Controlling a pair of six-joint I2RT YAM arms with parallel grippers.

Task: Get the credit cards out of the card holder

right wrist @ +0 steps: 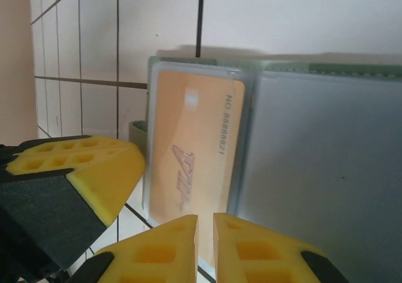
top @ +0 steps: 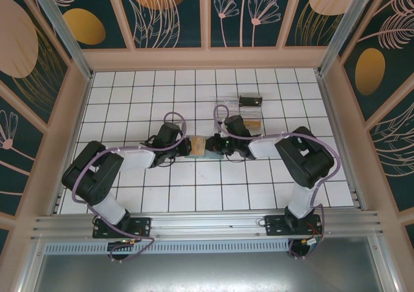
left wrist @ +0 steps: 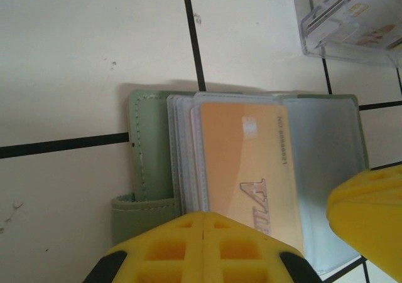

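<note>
Left jaws clench and right jaws sit slightly open by the glossy orange card (left wrist: 245,164) in the matte green card holder (left wrist: 151,151)

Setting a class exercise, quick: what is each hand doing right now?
Left hand: closed, at the near edge of the holder; any grip cannot be told.
Right hand: slightly open, it seems, over the edge of the orange card.

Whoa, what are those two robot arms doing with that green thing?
They are working on an open green card holder lying on the tiled table. An orange card sits in its clear sleeve. The left gripper is pinched closed at the holder's edge and the right gripper is slightly open, but the card is not out yet.
</note>
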